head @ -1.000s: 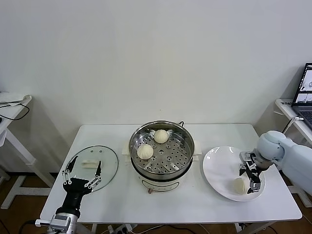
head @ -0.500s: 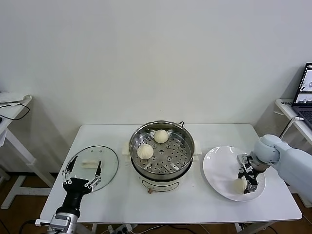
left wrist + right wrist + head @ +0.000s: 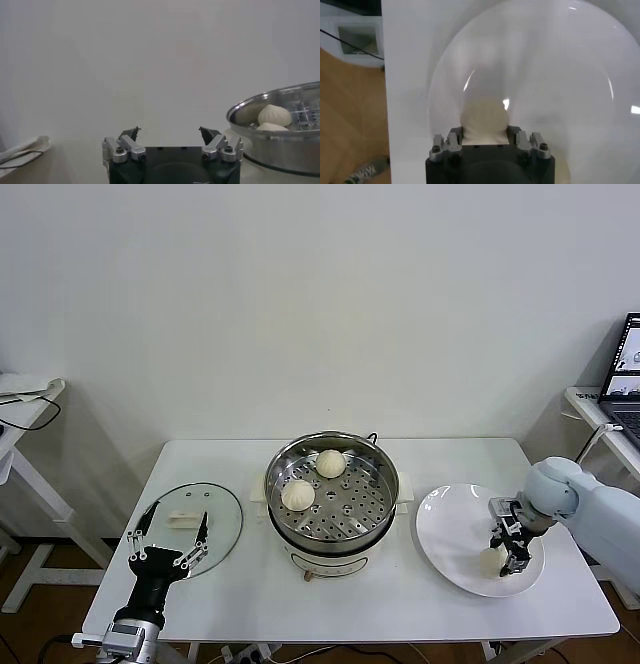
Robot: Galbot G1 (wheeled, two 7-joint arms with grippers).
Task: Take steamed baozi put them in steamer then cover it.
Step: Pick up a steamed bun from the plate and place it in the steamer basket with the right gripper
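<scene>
The steel steamer [image 3: 283, 533] stands mid-table with two steamed baozi [image 3: 298, 495] [image 3: 331, 463] on its perforated tray. A third baozi [image 3: 490, 560] lies on the white plate [image 3: 450, 524] at the right, and my right gripper [image 3: 506, 556] is shut on it. In the right wrist view the bun [image 3: 485, 120] fills the gap of that gripper [image 3: 485, 133]. The glass cover [image 3: 222, 529] with its white handle [image 3: 182, 519] lies flat at the left. My left gripper [image 3: 167, 530] hangs open at the cover's near edge, holding nothing [image 3: 170, 132].
A laptop [image 3: 626, 379] sits on a side table at the far right. Another small table [image 3: 20, 399] with a cable stands at the far left. The left wrist view also shows the steamer's wall [image 3: 285, 152].
My right gripper has shut on the baozi on the plate and shifted slightly. The left arm has not moved.
</scene>
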